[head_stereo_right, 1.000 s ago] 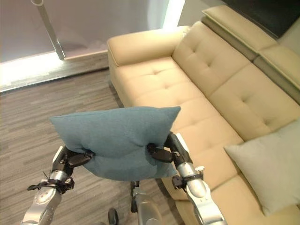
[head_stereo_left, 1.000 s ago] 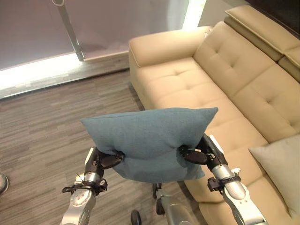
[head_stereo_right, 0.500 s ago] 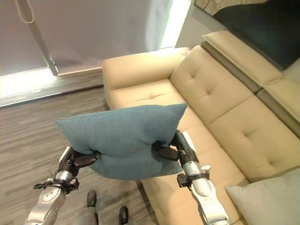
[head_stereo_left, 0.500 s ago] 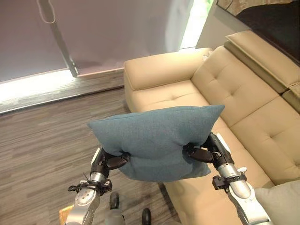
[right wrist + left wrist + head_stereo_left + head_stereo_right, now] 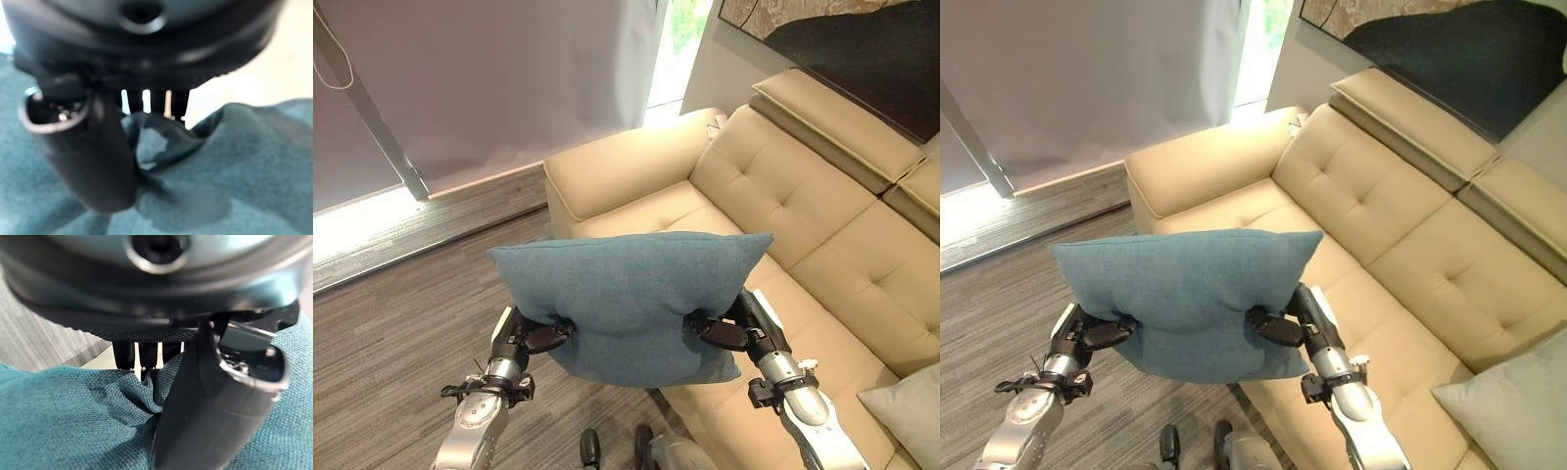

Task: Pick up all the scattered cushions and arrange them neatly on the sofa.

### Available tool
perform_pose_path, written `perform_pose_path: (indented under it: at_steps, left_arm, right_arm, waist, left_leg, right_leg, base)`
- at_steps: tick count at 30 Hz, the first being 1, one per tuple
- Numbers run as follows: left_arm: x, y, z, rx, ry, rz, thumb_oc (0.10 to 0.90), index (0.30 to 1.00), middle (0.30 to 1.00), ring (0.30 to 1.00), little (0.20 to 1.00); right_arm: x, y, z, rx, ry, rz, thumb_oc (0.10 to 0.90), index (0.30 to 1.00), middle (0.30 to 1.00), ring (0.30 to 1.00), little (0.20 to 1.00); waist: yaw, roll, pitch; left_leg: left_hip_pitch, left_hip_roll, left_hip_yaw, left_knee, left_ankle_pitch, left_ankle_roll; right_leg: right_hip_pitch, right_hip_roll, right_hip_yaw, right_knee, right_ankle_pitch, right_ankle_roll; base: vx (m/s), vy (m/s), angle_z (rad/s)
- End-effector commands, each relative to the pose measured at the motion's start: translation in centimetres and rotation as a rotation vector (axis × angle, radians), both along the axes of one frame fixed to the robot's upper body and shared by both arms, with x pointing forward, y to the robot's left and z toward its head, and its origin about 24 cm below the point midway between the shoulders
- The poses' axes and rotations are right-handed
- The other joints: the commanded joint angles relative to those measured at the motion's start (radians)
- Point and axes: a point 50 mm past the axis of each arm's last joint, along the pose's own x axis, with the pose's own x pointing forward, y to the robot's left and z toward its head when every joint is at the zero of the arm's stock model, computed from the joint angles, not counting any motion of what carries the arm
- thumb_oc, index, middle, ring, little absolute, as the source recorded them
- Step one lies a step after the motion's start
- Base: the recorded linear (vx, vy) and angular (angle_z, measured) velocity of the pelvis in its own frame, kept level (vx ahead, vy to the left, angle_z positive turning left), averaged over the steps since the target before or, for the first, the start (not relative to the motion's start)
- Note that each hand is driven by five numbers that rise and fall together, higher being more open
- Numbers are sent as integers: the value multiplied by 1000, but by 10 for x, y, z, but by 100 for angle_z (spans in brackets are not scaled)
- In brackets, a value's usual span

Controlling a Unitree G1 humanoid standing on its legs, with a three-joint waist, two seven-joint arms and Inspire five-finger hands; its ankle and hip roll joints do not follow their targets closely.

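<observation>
Currently the teal cushion (image 5: pixel 631 299) is up in the air, held flat-on between both hands, just in front of the sofa (image 5: pixel 822 235) seat edge and clear of the floor (image 5: pixel 391 323). Left hand (image 5: pixel 527 336) grips the cushion's lower left side: thumb (image 5: pixel 215 406) pressed into the fabric, fingers (image 5: pixel 142 355) curled behind a bunched fold, so it is clamped on cloth. Right hand (image 5: pixel 722 331) does the same on the lower right side, thumb (image 5: pixel 93 156) on the near face, fingers (image 5: pixel 146 105) wrapped behind the pinched fabric. The cushion's top edge is roughly level, corners sticking out past both hands, bottom sagging a little between them.

Sofa is beige, tufted, with its armrest (image 5: pixel 626 162) at the far end, beyond the cushion. The seat section next to the armrest is bare. A grey cushion (image 5: pixel 1518 411) leans against the sofa back at the near end, well apart from the teal one. A dark framed picture (image 5: pixel 1440 44) hangs on the wall above the sofa back. A light curtain (image 5: pixel 499 78) hangs beyond the armrest, reaching the floor.
</observation>
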Motion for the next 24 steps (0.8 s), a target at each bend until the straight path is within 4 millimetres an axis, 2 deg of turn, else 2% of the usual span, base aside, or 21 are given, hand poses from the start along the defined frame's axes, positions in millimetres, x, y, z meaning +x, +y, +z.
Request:
perform_pose_path:
  at_steps: [1, 3, 7, 8, 9, 10, 11, 12, 13, 14, 15, 16, 18, 19, 20, 21, 22, 23, 24]
  left_arm:
    - [19, -49, 67, -82, -381, -232, 400, 300, 300, 300, 300]
    - [19, -53, 66, -91, -379, -251, 400, 300, 300, 300, 300]
    - [19, -61, 64, -122, -378, -269, 400, 300, 300, 300, 300]
    - [19, -66, 63, -131, -376, -285, 400, 300, 300, 300, 300]
    - [19, -67, 63, -132, -376, -286, 400, 300, 300, 300, 300]
    - [19, -68, 62, -138, -375, -291, 400, 300, 300, 300, 300]
    - [19, -70, 62, -153, -373, -293, 400, 300, 300, 300, 300]
    - [19, -70, 62, -153, -373, -293, 400, 300, 300, 300, 300]
    - [19, -69, 62, -154, -372, -290, 400, 300, 300, 300, 300]
    - [18, -68, 59, -156, -358, -279, 400, 300, 300, 300, 300]
    - [18, -68, 59, -156, -358, -279, 400, 300, 300, 300, 300]
    - [19, -68, 57, -157, -343, -275, 400, 300, 300, 300, 300]
    - [18, -67, 57, -152, -342, -275, 400, 300, 300, 300, 300]
    - [18, -66, 57, -151, -342, -275, 400, 300, 300, 300, 300]
    - [18, -67, 58, -149, -348, -280, 400, 300, 300, 300, 300]
    - [19, -68, 61, -148, -360, -280, 400, 300, 300, 300, 300]
    - [21, -69, 63, -149, -374, -279, 400, 300, 300, 300, 300]
    - [22, -70, 67, -150, -393, -279, 400, 300, 300, 300, 300]
    - [22, -70, 67, -150, -394, -279, 400, 300, 300, 300, 300]
  right_arm:
    - [21, 31, 71, 146, -382, 149, 400, 300, 300, 300, 300]
    - [18, 27, 67, 142, -363, 136, 400, 300, 300, 300, 300]
    - [16, 20, 65, 115, -359, 118, 400, 300, 300, 300, 300]
    - [13, 16, 66, 107, -363, 109, 400, 300, 300, 300, 300]
    - [13, 16, 66, 106, -362, 109, 400, 300, 300, 300, 300]
    - [13, 14, 66, 105, -365, 99, 400, 300, 300, 300, 300]
    - [12, 9, 65, 90, -357, 83, 400, 300, 300, 300, 300]
    - [12, 9, 65, 91, -357, 82, 400, 300, 300, 300, 300]
    - [12, 7, 66, 90, -361, 78, 400, 300, 300, 300, 300]
    - [11, 5, 65, 98, -354, 66, 400, 300, 300, 300, 300]
    - [11, 5, 65, 98, -354, 66, 400, 300, 300, 300, 300]
    - [10, 2, 63, 84, -341, 52, 400, 300, 300, 300, 300]
    - [10, 0, 64, 74, -348, 46, 400, 300, 300, 300, 300]
    - [11, 0, 65, 75, -348, 45, 400, 300, 300, 300, 300]
    - [11, -1, 65, 71, -353, 37, 400, 300, 300, 300, 300]
    - [11, -1, 65, 67, -354, 36, 400, 300, 300, 300, 300]
    - [13, -1, 66, 64, -355, 30, 400, 300, 300, 300, 300]
    - [14, -1, 67, 61, -361, 33, 400, 300, 300, 300, 300]
    - [15, -1, 67, 61, -362, 33, 400, 300, 300, 300, 300]
  waist:
    - [-34, -34, -64]
    - [-44, -36, -73]
    - [-58, -28, -96]
    - [-75, -9, -115]
    - [-76, -8, -114]
    - [-83, -1, -122]
    - [-97, 4, -127]
    - [-99, 5, -128]
    - [-98, -3, -125]
    - [-93, -22, -120]
    - [-91, -20, -119]
    - [-81, -44, -108]
    - [-71, -53, -102]
    - [-71, -57, -104]
    - [-57, -61, -97]
    - [-50, -55, -92]
    - [-43, -55, -88]
    - [-32, -53, -82]
    - [-33, -54, -83]
  left_leg:
    - [64, 29, -5, 98, -185, -61]
    - [92, 6, -19, 92, -205, -52]
    - [124, -6, -32, 99, -236, -52]
    - [139, 4, -39, 142, -240, -71]
    - [139, 6, -40, 146, -243, -72]
    - [139, 16, -32, 182, -229, -96]
    - [107, 57, -8, 342, -167, -160]
    - [101, 59, -10, 352, -170, -162]
    - [65, 68, -5, 451, -144, -179]
    - [7, 85, 11, 548, -129, -172]
    - [5, 88, 12, 555, -133, -173]
    - [-69, 120, 29, 572, -177, -139]
    - [-83, 132, 2, 484, -221, -116]
    - [-84, 127, 3, 477, -214, -116]
    - [-119, 126, -63, 361, -187, -118]
    - [-128, 125, -105, 310, -160, -126]
    - [-148, 118, -150, 267, -116, -137]
    - [-165, 107, -196, 250, -99, -142]
    - [-166, 106, -197, 246, -94, -142]
  right_leg:
    - [67, 17, -53, -298, 222, 53]
    - [88, 34, 4, -330, 231, 47]
    - [110, 37, 37, -315, 244, 26]
    - [134, 41, 40, -318, 237, 8]
    - [136, 42, 38, -319, 236, 8]
    - [152, 42, 29, -321, 231, 1]
    - [198, 39, 12, -334, 222, -15]
    - [197, 40, 10, -335, 223, -16]
    - [219, 40, 17, -345, 220, -28]
    - [257, 39, 37, -359, 199, -44]
    - [257, 41, 38, -359, 199, -44]
    - [288, 26, 69, -365, 182, -42]
    - [306, 24, 104, -370, 167, -34]
    - [303, 20, 105, -370, 169, -33]
    - [324, 25, 156, -370, 155, -34]
    - [337, 36, 178, -372, 145, -36]
    - [348, 42, 203, -377, 144, -38]
    - [361, 50, 230, -377, 137, -40]
    - [358, 50, 229, -377, 140, -40]
  base:
    - [374, 55, -18]
    - [334, 49, 1]
    - [285, 17, 13]
    - [254, -4, 34]
    - [345, -12, 29]
    - [251, -57, 8]
    - [244, -60, 9]
    - [218, -90, 17]
    - [186, -77, 13]
    - [188, -71, 3]
    - [224, -23, -44]
    - [155, 28, -46]
    - [160, 42, -36]
    - [162, 60, -75]
    - [168, 65, -88]
    - [228, 76, -120]
    - [171, 52, -90]
    - [101, 26, -110]
    - [86, 25, -79]
